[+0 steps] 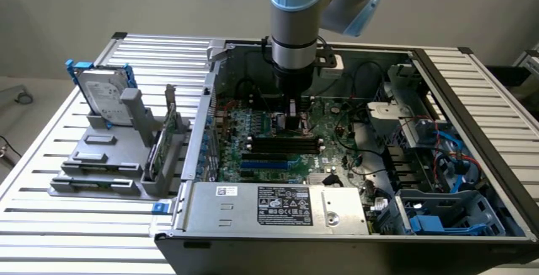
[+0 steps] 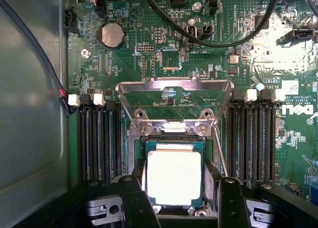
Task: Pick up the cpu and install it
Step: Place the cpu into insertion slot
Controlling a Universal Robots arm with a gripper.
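Two black fingers [image 2: 134,203] of the gripper [image 2: 180,184] stand spread wide, one on each side of the cpu [image 2: 174,176]. A dark gap shows between the chip's edge and one of them. At the other finger the edge is covered, so contact there cannot be judged. Nothing is clamped between the jaws.

The cpu lies flat in the socket [image 2: 137,138] on the motherboard [image 2: 248,34]. Its shiny top glares so brightly that no marking can be read. Two of its corners are hidden behind the fingers, and whether it is fully seated cannot be told. The metal load plate [image 2: 174,82] stands tilted up beside the socket. Memory slots [image 2: 97,143] flank the socket on both sides. A coin cell [image 2: 113,34] sits farther off on the board.

In the exterior view the arm [image 1: 296,23] reaches straight down into the open computer case, and the gripper [image 1: 293,112] hangs over the board, covering the socket. A hard drive [image 1: 103,95] stands upright in a grey holder towards the exterior view's left, well apart from the case. The slatted table [image 1: 67,250] is cut off at the edges.
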